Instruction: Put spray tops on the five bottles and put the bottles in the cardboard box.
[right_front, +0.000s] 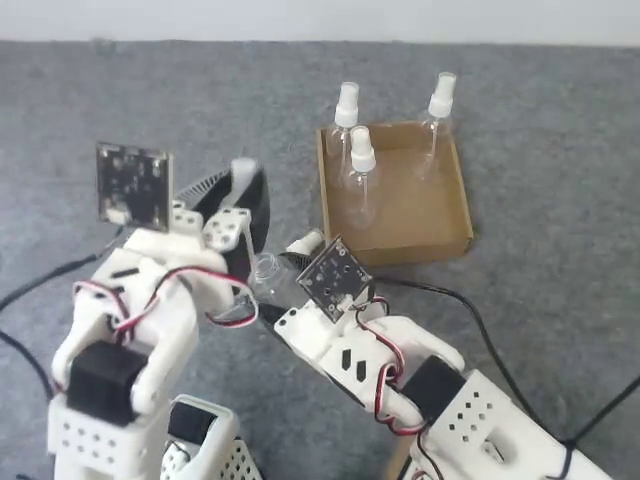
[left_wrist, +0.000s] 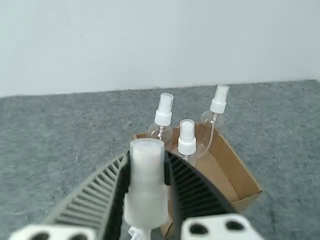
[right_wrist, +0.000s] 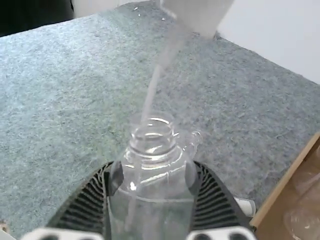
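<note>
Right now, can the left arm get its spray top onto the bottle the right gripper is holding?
Probably yes. The left gripper holds the spray top just above the bottle, its tube already in the open neck, and the right gripper grips the bottle with nothing between.

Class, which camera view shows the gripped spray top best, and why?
The left wrist view: the spray top sits close and clear, clamped in the left gripper. The right wrist view catches its base and tube reaching into the bottle. In the high view its white tip barely shows.
</note>
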